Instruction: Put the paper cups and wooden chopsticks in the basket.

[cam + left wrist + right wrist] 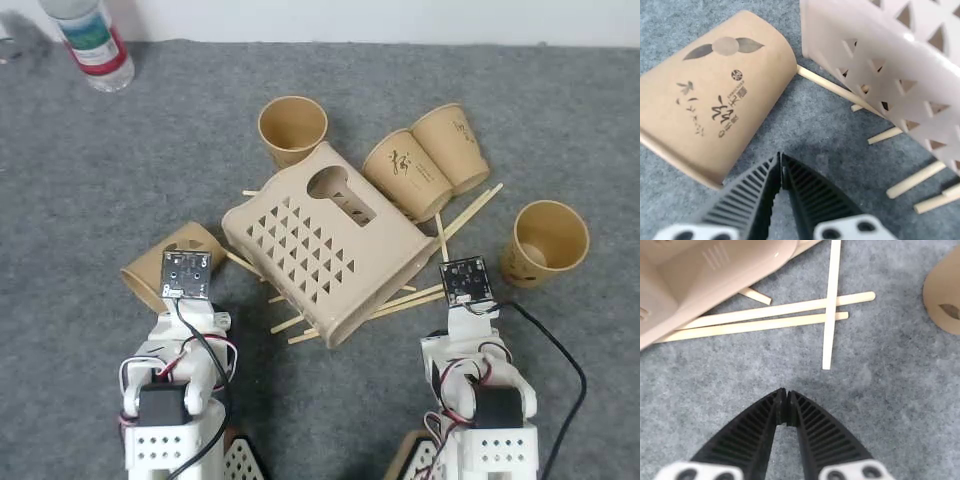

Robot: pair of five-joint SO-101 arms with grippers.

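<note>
**Both grippers closed and empty, basket lying overturned**

The left gripper [781, 165] is hanging low over the grey carpet [80, 180] with its fingers pressed together on nothing. The nearest paper cup [715, 95] is lying on its side just beyond the fingertips and off to one side. Its long axis is running diagonally, base toward the basket [320, 250] and rim away from it.

The right gripper [786, 402] is also clenched and empty, pointing down at bare carpet. Two chopsticks [770, 315] are lying side by side just ahead of it, running crosswise out from under the basket, and a third chopstick [831, 305] is crossing over them. The left arm is nearer the fallen cup and the right arm nearer these sticks.

The basket is resting tipped over (its opening is not facing up), so it probably needs righting before anything goes in.
</note>
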